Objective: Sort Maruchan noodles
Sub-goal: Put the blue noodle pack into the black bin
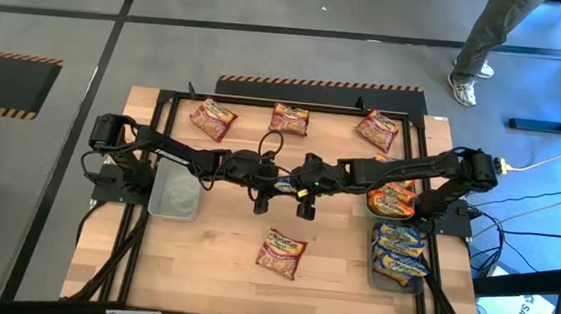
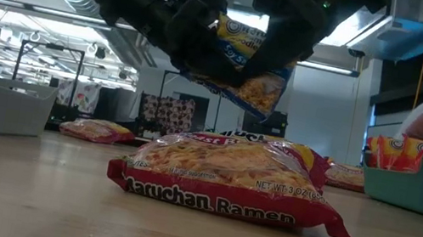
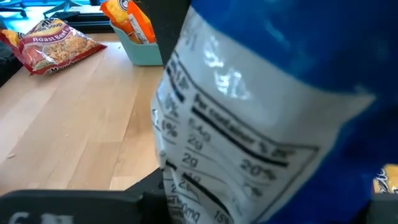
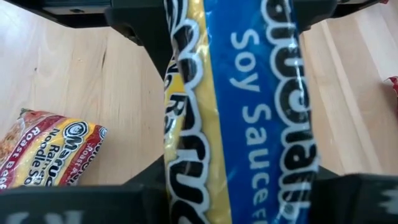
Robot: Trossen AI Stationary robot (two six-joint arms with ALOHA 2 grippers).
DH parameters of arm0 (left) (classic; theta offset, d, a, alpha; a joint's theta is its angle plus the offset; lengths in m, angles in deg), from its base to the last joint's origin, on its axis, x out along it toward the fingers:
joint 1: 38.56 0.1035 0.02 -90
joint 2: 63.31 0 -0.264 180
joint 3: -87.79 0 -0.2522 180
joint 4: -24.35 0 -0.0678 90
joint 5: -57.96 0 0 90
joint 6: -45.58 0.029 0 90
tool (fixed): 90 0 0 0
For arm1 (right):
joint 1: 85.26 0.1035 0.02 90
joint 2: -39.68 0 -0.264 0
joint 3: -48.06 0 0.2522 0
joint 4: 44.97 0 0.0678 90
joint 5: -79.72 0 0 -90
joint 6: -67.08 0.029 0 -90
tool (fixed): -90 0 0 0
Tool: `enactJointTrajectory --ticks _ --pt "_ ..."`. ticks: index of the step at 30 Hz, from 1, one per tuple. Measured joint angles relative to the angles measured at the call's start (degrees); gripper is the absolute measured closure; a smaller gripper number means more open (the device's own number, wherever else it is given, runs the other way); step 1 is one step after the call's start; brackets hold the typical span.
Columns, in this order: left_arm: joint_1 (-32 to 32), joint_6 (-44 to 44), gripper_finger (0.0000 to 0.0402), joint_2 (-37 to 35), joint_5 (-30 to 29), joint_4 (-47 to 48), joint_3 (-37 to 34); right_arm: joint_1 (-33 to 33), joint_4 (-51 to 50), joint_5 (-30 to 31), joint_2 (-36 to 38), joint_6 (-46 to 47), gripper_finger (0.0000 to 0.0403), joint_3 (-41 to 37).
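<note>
Above the middle of the wooden surface (image 1: pixel 212 262), the left gripper (image 1: pixel 270 183) and right gripper (image 1: pixel 303 188) meet, both sets of jaws pinching one blue-and-yellow crinkly plastic noodle packet (image 2: pixel 241 68) held in the air, apparently a handover. It reads "Soy Sauce". Below lies a maroon-and-yellow packet (image 2: pixel 226 183) printed "Maruchan Ramen".

Two matte black jointed arms are seen over the worktop (image 1: pixel 214 242), each built of slim links with rounded joint housings. Black cables are looped beside the worktop's centre, where a small green light is shown.
</note>
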Motion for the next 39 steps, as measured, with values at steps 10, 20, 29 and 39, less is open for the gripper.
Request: enactJointTrajectory --ticks 10,20,29,39 --pt "-0.09 -1.09 0.0267 -5.19 0.53 6.28 0.09 0.52 -5.54 0.26 0.88 0.16 0.0284 2.79" --pt "-0.14 -1.01 0.0267 -12.09 1.0 12.8 0.15 4.52 -11.19 1.11 4.3 3.21 0.0285 3.32" --pt "-0.72 -0.9 0.0268 -12.66 0.35 15.8 0.02 11.16 -23.84 1.46 13.56 12.71 0.0288 3.01" --pt "-1.17 -0.97 0.0268 -12.6 0.3 16.18 0.02 26.86 -32.85 -0.49 22.12 32.37 0.0283 2.99"
